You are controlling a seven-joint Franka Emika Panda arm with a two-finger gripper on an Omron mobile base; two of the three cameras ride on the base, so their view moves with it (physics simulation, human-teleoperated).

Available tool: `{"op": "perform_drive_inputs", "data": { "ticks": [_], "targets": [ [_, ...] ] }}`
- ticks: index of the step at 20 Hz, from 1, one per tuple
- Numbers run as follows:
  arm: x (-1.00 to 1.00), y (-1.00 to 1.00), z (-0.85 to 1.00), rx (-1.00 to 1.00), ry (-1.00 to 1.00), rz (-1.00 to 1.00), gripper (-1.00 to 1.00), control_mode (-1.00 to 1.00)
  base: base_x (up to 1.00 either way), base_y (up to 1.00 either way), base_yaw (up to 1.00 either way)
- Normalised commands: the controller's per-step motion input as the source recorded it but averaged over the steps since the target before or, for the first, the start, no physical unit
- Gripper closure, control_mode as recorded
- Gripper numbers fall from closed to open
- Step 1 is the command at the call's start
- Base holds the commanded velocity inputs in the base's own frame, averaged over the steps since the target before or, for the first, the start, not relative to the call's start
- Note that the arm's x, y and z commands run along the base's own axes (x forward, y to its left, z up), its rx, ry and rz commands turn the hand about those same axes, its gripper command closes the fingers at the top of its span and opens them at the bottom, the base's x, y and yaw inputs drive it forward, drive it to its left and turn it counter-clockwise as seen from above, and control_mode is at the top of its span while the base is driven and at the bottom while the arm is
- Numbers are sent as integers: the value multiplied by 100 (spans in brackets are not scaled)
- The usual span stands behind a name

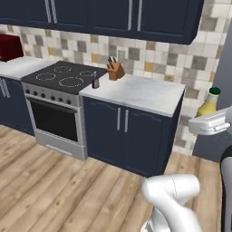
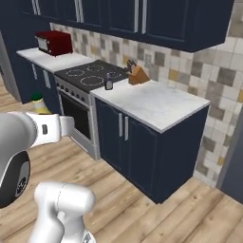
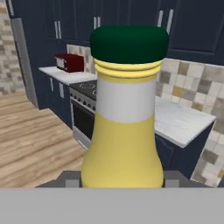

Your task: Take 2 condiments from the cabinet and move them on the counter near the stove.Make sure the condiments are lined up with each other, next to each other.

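Condiments are found half delivered: a dark maroon bottle with a blue-grey cap is stood on the white marble counter beside the black glass stove. A yellow, green-capped bottle is pinched upright in the gripper, well short of the counter.

Even, shadowless rendered light; moderately bright, soft low-resolution blur throughout, no glare, no edge distortion.
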Motion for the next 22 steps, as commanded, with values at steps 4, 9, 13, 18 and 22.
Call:
{"op": "perform_drive_inputs", "data": {
  "ticks": [4, 9, 13, 18, 22],
  "targets": [
    [0, 0, 0, 0, 0, 0, 100, 100, 100, 3, 7],
    [0, 0, 0, 0, 0, 0, 100, 100, 76, 58, -42],
    [0, 0, 0, 0, 0, 0, 100, 100, 31, 69, -74],
    [0, 0, 0, 0, 0, 0, 100, 100, 0, 85, -66],
    [0, 0, 0, 0, 0, 0, 100, 100, 1, 100, -37]
  ]
}}
